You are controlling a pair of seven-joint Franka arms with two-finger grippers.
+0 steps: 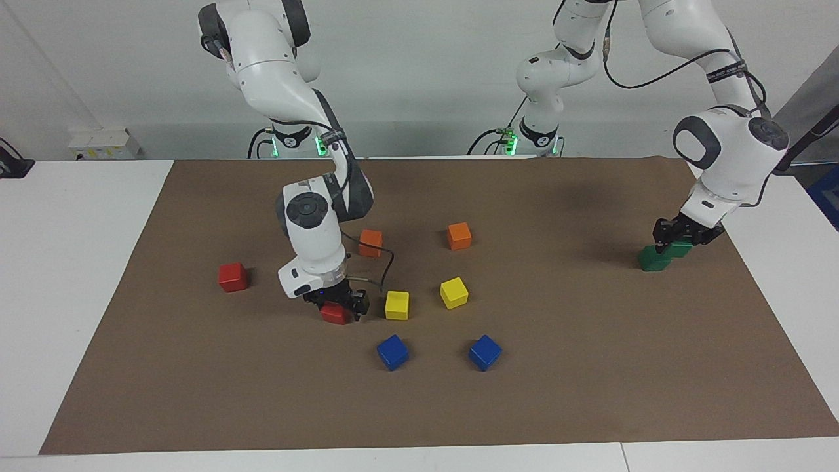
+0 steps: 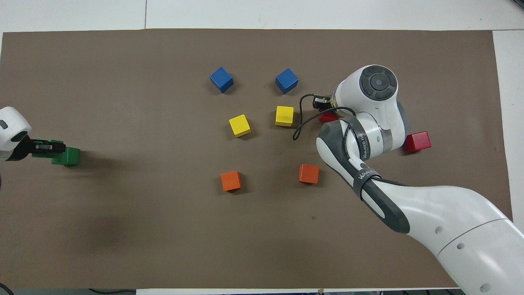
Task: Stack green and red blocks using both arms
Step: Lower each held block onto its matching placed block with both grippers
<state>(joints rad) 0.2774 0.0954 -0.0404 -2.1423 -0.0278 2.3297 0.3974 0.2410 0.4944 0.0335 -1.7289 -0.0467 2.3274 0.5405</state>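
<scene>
My right gripper (image 1: 339,305) is low over the brown mat and closing on a red block (image 1: 335,314); in the overhead view the arm hides most of that block (image 2: 327,117). A second red block (image 1: 233,276) (image 2: 417,141) rests on the mat toward the right arm's end of the table. My left gripper (image 1: 680,237) (image 2: 41,147) is shut on a green block (image 1: 682,248) and holds it well above the mat. It is close to the other green block (image 1: 653,259) (image 2: 66,156), near the mat's edge at the left arm's end.
Two orange cubes (image 1: 370,242) (image 1: 459,235), two yellow cubes (image 1: 396,305) (image 1: 453,292) and two blue cubes (image 1: 392,352) (image 1: 485,352) are spread over the middle of the mat (image 1: 196,393). The nearer yellow cube stands close beside my right gripper.
</scene>
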